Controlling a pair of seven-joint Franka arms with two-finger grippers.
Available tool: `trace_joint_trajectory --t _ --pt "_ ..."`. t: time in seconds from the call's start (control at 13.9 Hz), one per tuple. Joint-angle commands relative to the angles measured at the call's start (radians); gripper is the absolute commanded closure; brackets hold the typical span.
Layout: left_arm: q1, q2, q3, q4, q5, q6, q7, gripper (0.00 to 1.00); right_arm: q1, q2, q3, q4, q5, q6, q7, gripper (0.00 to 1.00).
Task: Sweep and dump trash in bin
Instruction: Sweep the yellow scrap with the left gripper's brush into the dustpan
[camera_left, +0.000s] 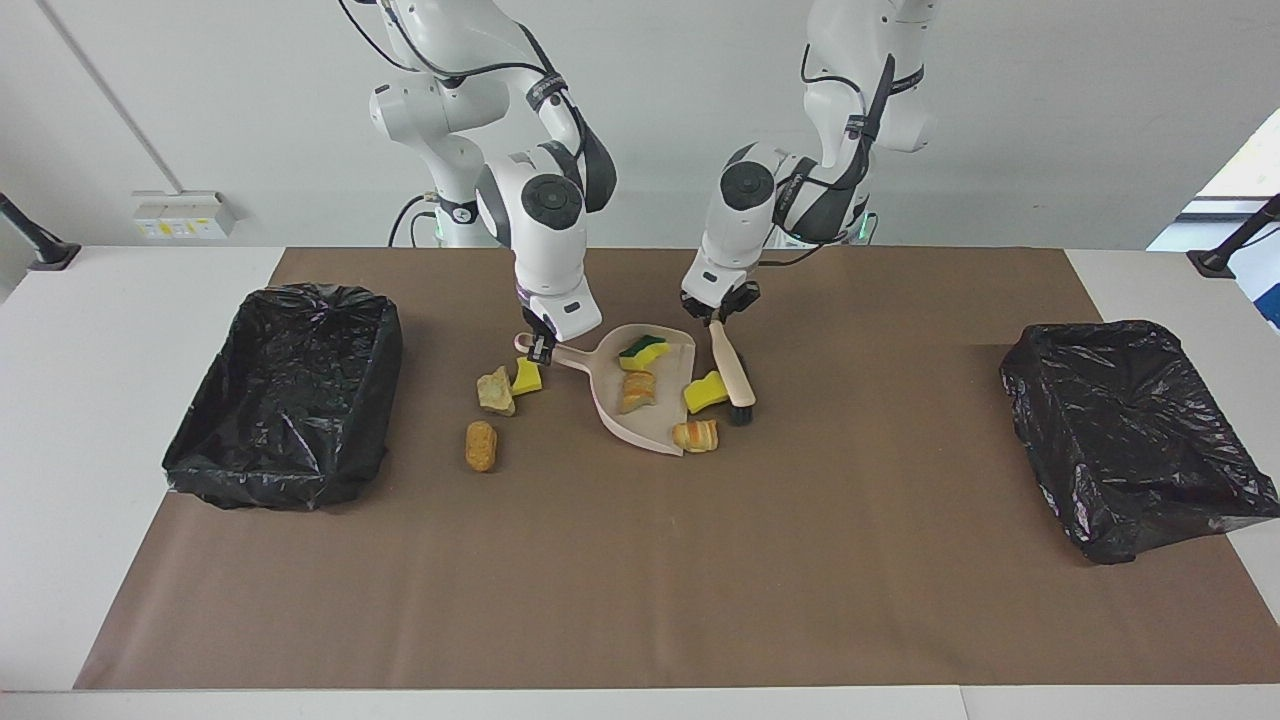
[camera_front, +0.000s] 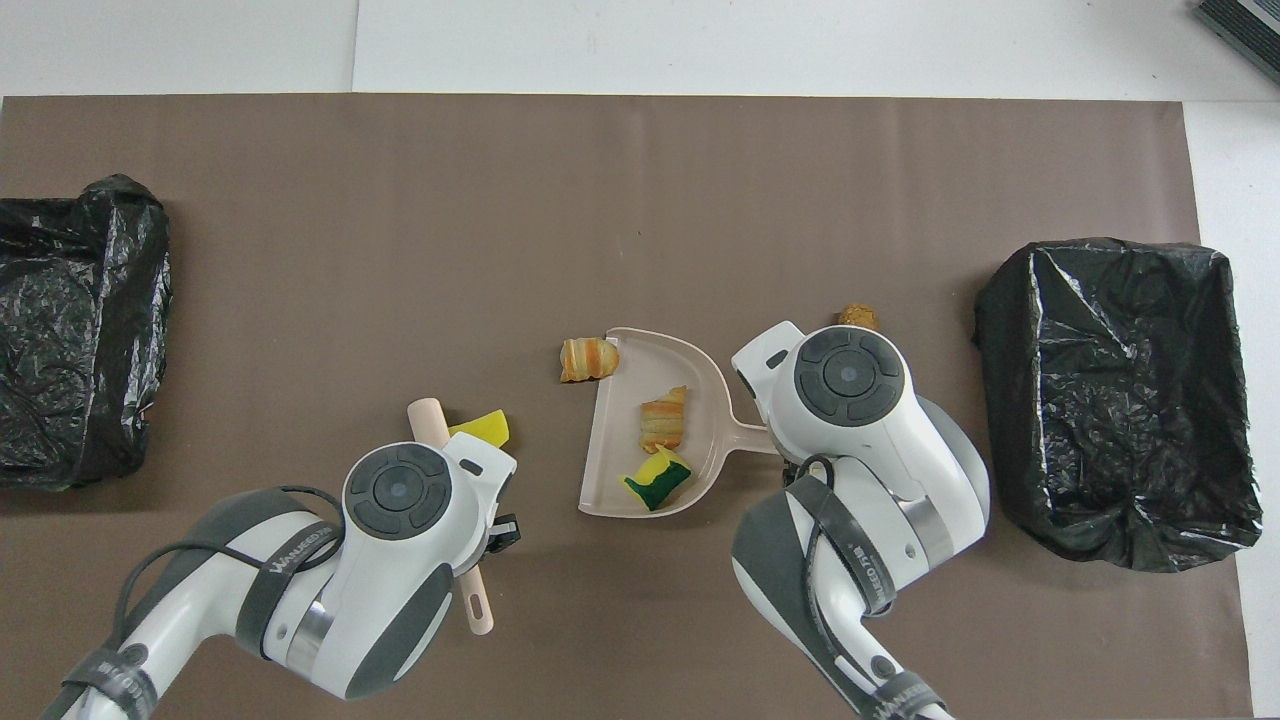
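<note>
We count seven trash pieces (camera_left: 640, 352), two bins (camera_left: 290, 390); left gripper (camera_left: 718, 318) clamps brush (camera_left: 733, 370), right gripper (camera_left: 540, 350) clamps dustpan (camera_left: 655, 425).

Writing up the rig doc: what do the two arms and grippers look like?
Both arms are glossy white with dark grey joint bands and round grey caps; black cables loop along them. Grey lettering marks the forearms. The left gripper and right gripper are white with small black fingertips.
</note>
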Motion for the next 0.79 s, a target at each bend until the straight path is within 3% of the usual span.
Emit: trace_joint_trajectory --t 0.0,0.14,0.36,0.72 --pt "-0.031 0.023 -0.002 0.073 -0.026 -0.014 0.082 1.00 -0.005 -0.016 0.003 -0.011 0.008 -0.008 0.020 1.00" --pt "-0.024 0.008 -0.002 0.108 -0.026 -0.101 0.090 1.00 -0.005 -0.016 0.005 -0.011 0.008 -0.008 0.024 1.00" --pt "0.039 0.058 0.011 0.252 -0.018 -0.314 0.247 1.00 -0.005 -0.016 0.005 -0.011 0.008 -0.008 0.024 1.00" --pt "0.166 0.077 0.011 0.249 0.031 -0.279 0.508 1.00 -0.004 -0.016 0.005 -0.011 0.008 -0.009 0.028 1.00"
